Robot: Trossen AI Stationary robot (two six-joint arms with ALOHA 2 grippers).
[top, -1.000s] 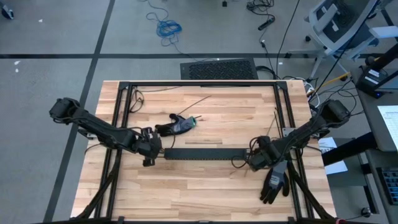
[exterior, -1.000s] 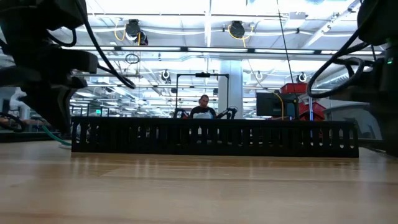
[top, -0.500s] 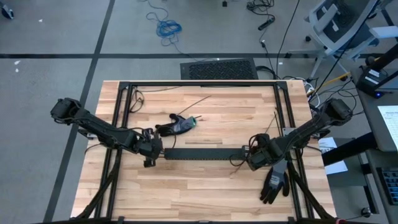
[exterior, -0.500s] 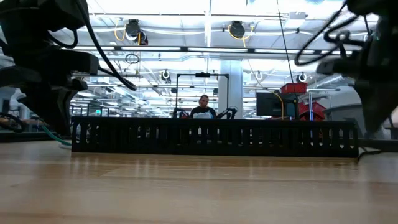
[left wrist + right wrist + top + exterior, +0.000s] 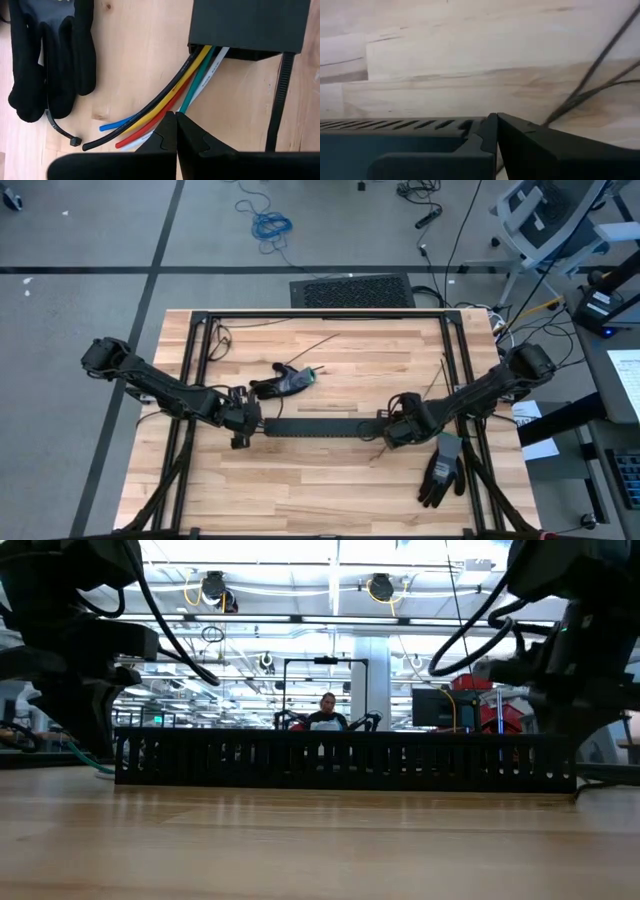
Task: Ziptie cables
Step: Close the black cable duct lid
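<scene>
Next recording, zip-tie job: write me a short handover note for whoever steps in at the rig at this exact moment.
Left end effector: shut, empty, at the left end of the black slotted duct, over the cables.
Right end effector: shut, empty, at the duct's right end.
Cables: run into the duct, ends fanning loose out of its left end. A black zip tie lies flat beside them; gloves lie on the table.
Done: cables laid in the duct.
Left: no tie is around the bundle yet.

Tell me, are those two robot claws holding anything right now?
No. Both jaws are shut on nothing. The left gripper sits above the cables; the right gripper is by the duct.
</scene>
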